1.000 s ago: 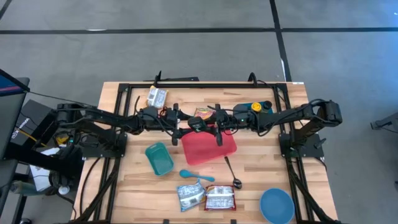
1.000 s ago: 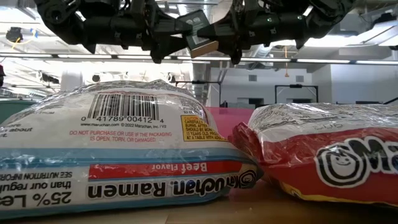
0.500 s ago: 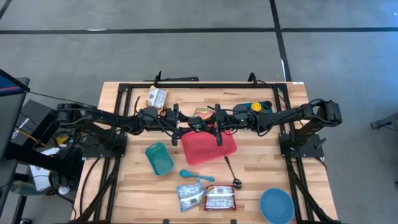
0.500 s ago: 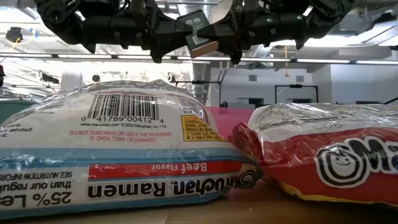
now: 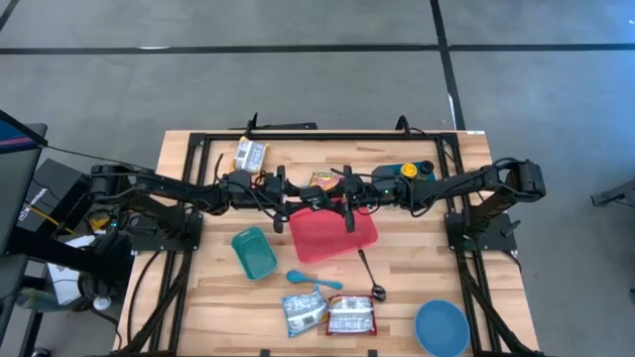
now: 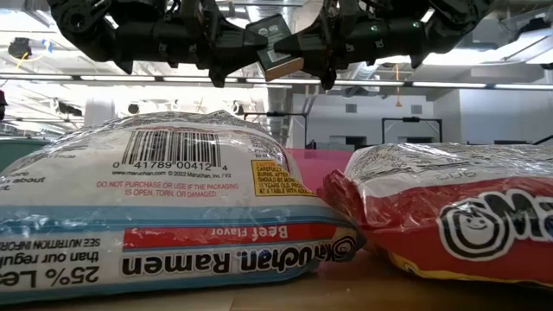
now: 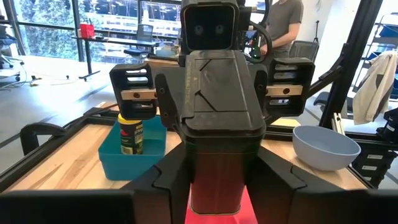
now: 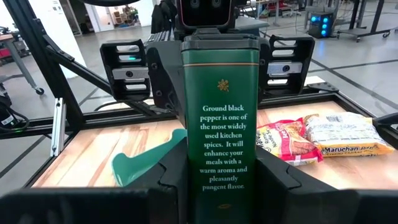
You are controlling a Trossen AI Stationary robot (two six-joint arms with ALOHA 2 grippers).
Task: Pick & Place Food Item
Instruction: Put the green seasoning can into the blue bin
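Handover: my left pincer [image 5: 298, 202] has narrowed onto the pepper tin [image 8: 217, 115] since a second ago.

My right pincer [image 5: 335, 195] grips the same tin from the opposite end. The tin hangs above the worktop [image 5: 397, 297], over the red tray [image 5: 337, 238], at its 11 o'clock corner. Ramen packs [image 5: 327, 314] lie toward 6 o'clock of the tray.

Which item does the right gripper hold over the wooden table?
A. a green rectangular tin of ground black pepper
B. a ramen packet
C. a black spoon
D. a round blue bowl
A: in the right wrist view the right gripper clamps the green rectangular tin, labelled ground black pepper.
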